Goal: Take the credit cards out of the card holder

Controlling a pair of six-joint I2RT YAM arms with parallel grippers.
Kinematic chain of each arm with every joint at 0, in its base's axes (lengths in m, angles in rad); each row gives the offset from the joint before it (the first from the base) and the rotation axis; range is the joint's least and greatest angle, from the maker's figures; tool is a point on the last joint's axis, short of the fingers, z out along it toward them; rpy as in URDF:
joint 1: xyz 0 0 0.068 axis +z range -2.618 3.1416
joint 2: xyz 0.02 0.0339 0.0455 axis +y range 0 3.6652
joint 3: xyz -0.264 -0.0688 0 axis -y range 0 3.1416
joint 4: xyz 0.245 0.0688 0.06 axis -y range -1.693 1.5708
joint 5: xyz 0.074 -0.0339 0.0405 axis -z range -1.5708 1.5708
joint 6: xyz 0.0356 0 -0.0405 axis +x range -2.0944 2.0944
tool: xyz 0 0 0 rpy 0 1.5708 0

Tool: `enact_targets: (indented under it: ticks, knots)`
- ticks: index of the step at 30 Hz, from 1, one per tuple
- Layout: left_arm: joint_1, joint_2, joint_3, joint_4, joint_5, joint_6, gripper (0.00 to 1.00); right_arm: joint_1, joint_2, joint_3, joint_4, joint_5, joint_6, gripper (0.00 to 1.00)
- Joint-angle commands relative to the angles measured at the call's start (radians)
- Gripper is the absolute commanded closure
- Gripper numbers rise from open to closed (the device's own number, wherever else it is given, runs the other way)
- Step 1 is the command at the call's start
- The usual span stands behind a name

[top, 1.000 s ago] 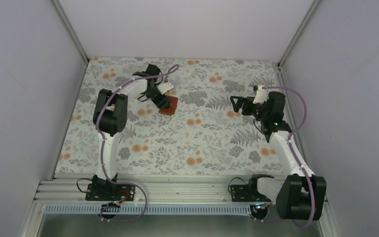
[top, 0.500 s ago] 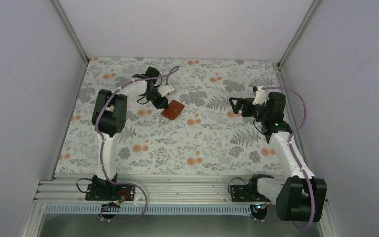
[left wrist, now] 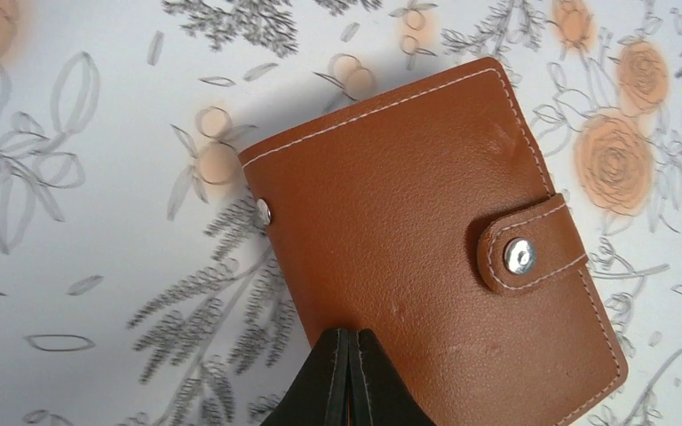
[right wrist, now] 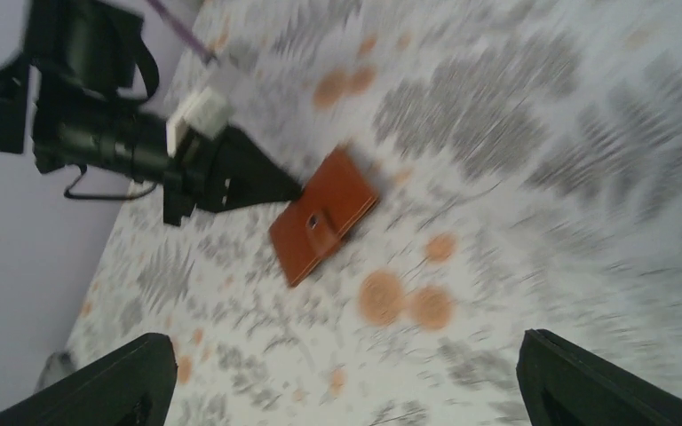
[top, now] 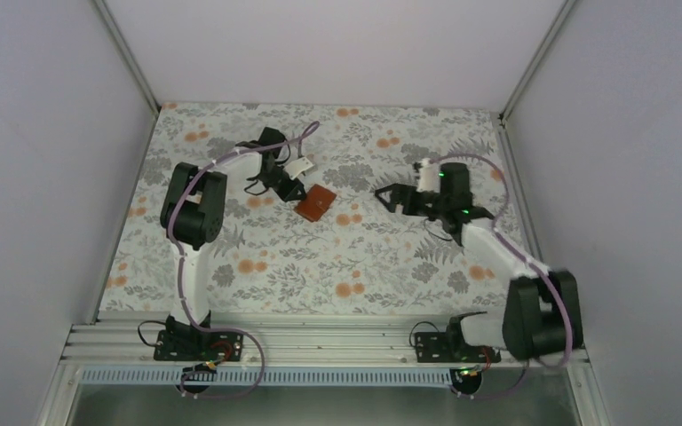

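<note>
Nearest the arms' bases, the flowered table cover lies bare in front of the card holder, which rests flat on it near the middle, brown leather face up and its snap strap fastened. No credit cards show in any view; they are judged to be inside the closed holder, so the task stands at its first step, getting the holder secured and opened.

To the right of the card holder and well apart from it, the right gripper hangs with its jaws spread wide, holding nothing and pointing toward the leather.

At the holder's left edge, the left gripper has its fingers pressed together, the tips lying over the rim of the leather; whether they pinch any of it cannot be told.

The next move likely calls for the wide-open gripper to come in and undo the strap while the other steadies the holder. The fastened snap is the main obstacle, and the thin holder may slide on the cloth.

Beyond the holder stand only plain pale walls.
</note>
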Motion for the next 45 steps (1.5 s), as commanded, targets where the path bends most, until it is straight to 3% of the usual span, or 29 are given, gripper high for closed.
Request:
enact_targets:
  ticks: [1,10,16,20,25,31,38,42,44,45]
  knots:
    - [-0.023,0.016,-0.114,-0.043,0.009,-0.014,0.98,0.123,0.207,0.092,0.020,-0.074,0.108,0.05]
    - [-0.064,0.005,-0.166,-0.048,0.085,0.007,0.98,0.149,0.621,0.283,-0.042,-0.251,0.079,0.31]
    - [-0.084,0.002,-0.186,-0.064,0.134,0.021,0.98,0.166,0.751,0.347,-0.086,-0.299,0.041,0.33]
    - [-0.095,-0.005,-0.189,-0.068,0.150,0.021,0.98,0.177,0.812,0.382,-0.103,-0.329,0.032,0.42]
    - [-0.097,-0.012,-0.193,-0.064,0.159,0.019,0.98,0.214,0.818,0.383,-0.124,-0.363,0.002,0.46]
    - [-0.099,-0.010,-0.191,-0.063,0.164,0.014,0.98,0.238,0.788,0.379,-0.140,-0.337,-0.005,0.60]
    - [-0.099,-0.023,-0.196,-0.065,0.174,0.022,0.98,0.237,0.749,0.387,-0.173,-0.332,-0.042,0.95]
    - [-0.093,-0.055,-0.185,-0.099,0.195,0.064,0.97,0.237,0.706,0.385,-0.213,-0.342,-0.107,0.96]
    - [-0.078,-0.087,-0.181,-0.116,0.216,0.098,0.88,0.237,0.666,0.381,-0.228,-0.345,-0.140,0.96]
    - [-0.069,-0.105,-0.179,-0.124,0.227,0.113,0.75,0.237,0.654,0.380,-0.233,-0.347,-0.152,0.96]
